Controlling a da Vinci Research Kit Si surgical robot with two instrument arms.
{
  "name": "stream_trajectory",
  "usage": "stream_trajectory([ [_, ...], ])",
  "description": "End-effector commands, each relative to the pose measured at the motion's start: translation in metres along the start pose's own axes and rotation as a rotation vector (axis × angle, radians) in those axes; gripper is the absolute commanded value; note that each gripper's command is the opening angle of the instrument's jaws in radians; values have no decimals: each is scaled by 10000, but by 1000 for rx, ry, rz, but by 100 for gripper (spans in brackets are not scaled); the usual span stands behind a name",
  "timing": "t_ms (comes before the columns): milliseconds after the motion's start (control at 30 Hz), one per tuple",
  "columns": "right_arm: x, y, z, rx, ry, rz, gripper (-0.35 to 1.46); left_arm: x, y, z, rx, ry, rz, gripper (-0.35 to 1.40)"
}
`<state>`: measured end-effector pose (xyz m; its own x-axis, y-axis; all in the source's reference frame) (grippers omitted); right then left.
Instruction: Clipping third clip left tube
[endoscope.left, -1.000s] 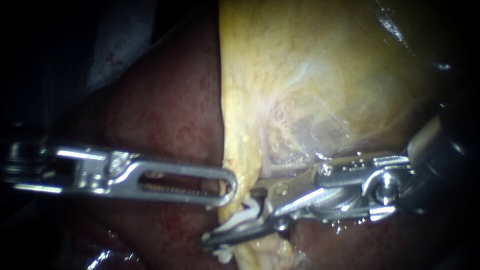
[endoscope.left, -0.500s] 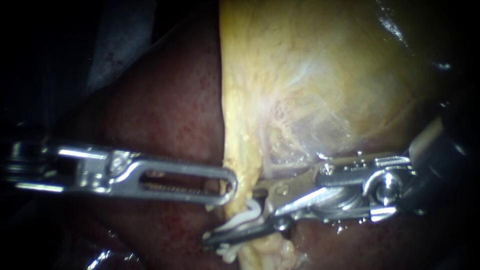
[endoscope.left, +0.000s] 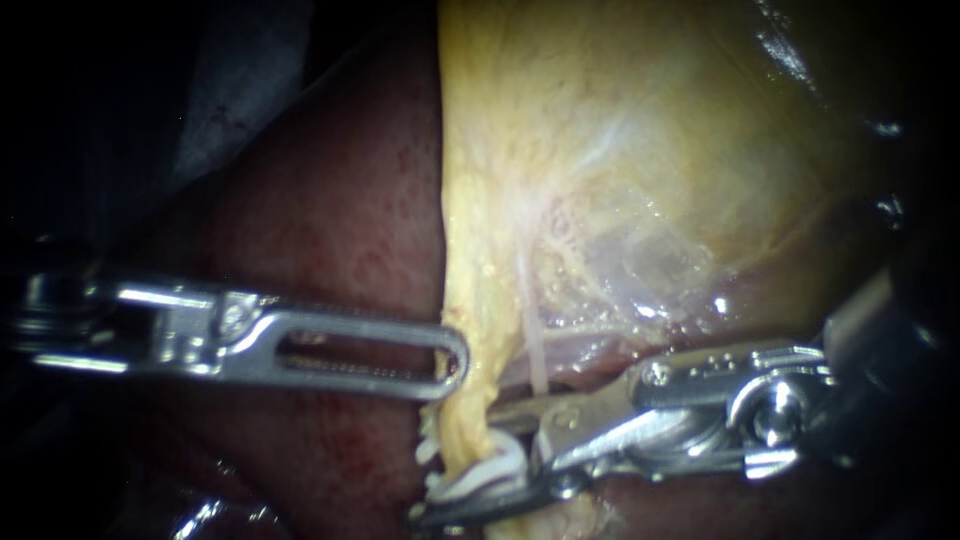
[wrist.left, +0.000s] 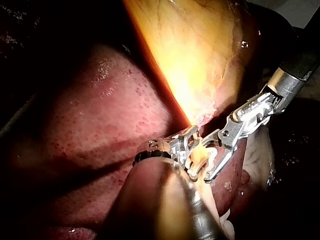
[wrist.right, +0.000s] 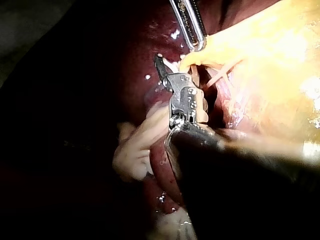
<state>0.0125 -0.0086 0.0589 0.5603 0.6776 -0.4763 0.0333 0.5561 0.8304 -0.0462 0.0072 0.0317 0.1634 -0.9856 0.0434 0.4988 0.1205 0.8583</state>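
The yellow gallbladder (endoscope.left: 640, 150) lies against the dark red liver (endoscope.left: 340, 220). Its lower edge narrows into a yellow band (endoscope.left: 465, 425) with white clips (endoscope.left: 440, 487) on it; I cannot tell if this is the left tube. My left instrument (endoscope.left: 452, 362) has slotted jaws shut on that edge. My right instrument (endoscope.left: 478, 488) reaches in under the gallbladder, its long jaws open around a white clip (endoscope.left: 500, 465) on the band. In the left wrist view the right instrument (wrist.left: 215, 160) meets the left instrument (wrist.left: 192, 150) at the clip (wrist.left: 200, 161).
A thin pale strand (endoscope.left: 533, 340) runs down the gallbladder's underside above the right instrument's hinge (endoscope.left: 775, 405). Grey cloth (endoscope.left: 240, 80) shows at the upper left. In the right wrist view a pale fold of tissue (wrist.right: 137, 145) lies beside the right instrument (wrist.right: 167, 70).
My right instrument has moved down and drawn the yellow band with it, uncovering the pale strand. Its jaws are still about as far apart around the clip. The left instrument has barely moved.
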Motion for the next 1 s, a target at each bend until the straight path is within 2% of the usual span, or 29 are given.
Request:
stream_trajectory([
  [33, 1, 1, 0, -4, 1, -1, 50, 0, 0, 0, -1, 0, -1, -35],
  [367, 7, 9, -1, -23, 14, 3, 50, 1, -3, 1, -2, -1, -2, -35],
  [700, 27, 10, -15, -38, 46, 18, 50, 1, -4, 2, -2, -2, -2, -35],
  [1000, 24, 12, -12, -40, 46, 15, 47, 1, -4, 2, -3, -2, -2, -35],
])
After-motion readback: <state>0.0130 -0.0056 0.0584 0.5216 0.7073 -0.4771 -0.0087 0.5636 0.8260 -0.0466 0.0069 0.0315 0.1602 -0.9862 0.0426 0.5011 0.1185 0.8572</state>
